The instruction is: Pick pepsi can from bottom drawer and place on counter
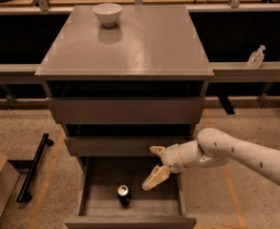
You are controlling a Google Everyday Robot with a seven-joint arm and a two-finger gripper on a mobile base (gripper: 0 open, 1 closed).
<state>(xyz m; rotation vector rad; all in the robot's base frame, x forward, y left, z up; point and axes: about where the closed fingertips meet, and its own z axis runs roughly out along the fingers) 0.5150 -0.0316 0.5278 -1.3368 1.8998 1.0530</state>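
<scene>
Gripper [155, 165] wide open, holding nothing, above the right side of the wide grey bottom drawer [97, 203]
Small dark pepsi can with silver lid [123, 192] stands upright mid-drawer.

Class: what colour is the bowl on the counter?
White bowl, camera view. The gripper hangs open above the bottom drawer.

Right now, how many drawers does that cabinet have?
3. Top drawer under the counter, middle drawer below it, bottom drawer pulled out with the pepsi can standing inside. The gripper, open, hovers over that drawer. None look hidden.
</scene>
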